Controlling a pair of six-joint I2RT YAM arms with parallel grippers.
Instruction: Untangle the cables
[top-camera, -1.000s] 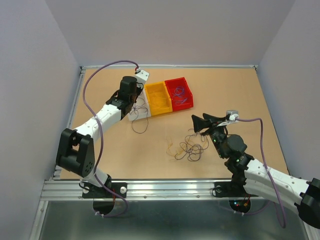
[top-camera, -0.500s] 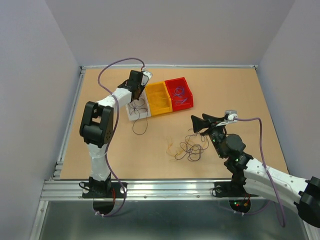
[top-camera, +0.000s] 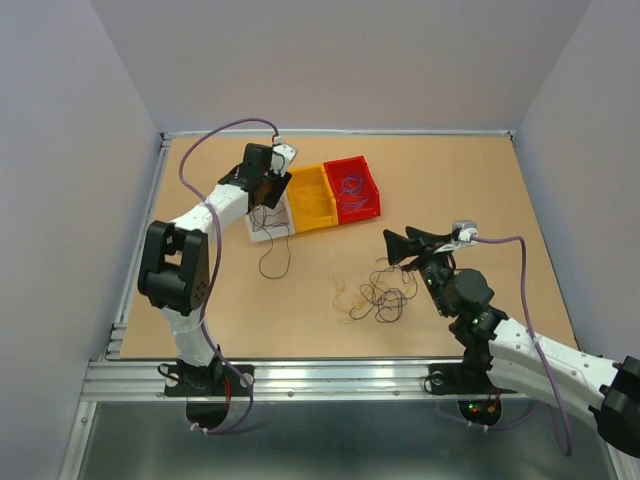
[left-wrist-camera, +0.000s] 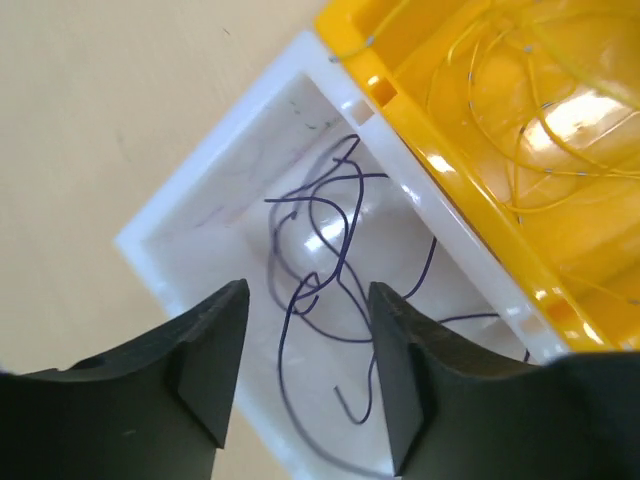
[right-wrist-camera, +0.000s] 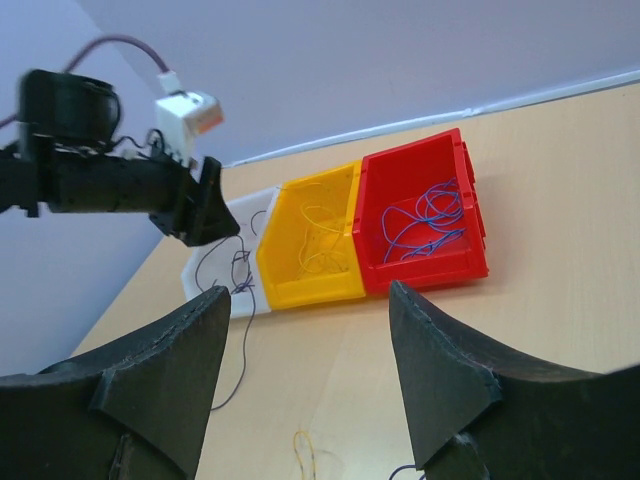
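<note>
Left hand (left-wrist-camera: 308, 300), spread and empty, is hovering over the white bin (left-wrist-camera: 190, 225); dark cable (left-wrist-camera: 345, 230) is dangling out, risking snagging.

Left end effector (left-wrist-camera: 308, 300) and right end effector (right-wrist-camera: 305, 300) both gape wide.

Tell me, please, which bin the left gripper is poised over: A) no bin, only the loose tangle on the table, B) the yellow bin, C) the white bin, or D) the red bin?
C: in the left wrist view the left gripper, its jaws apart, frames the white bin holding dark wires, with the yellow bin off to one side.
</note>
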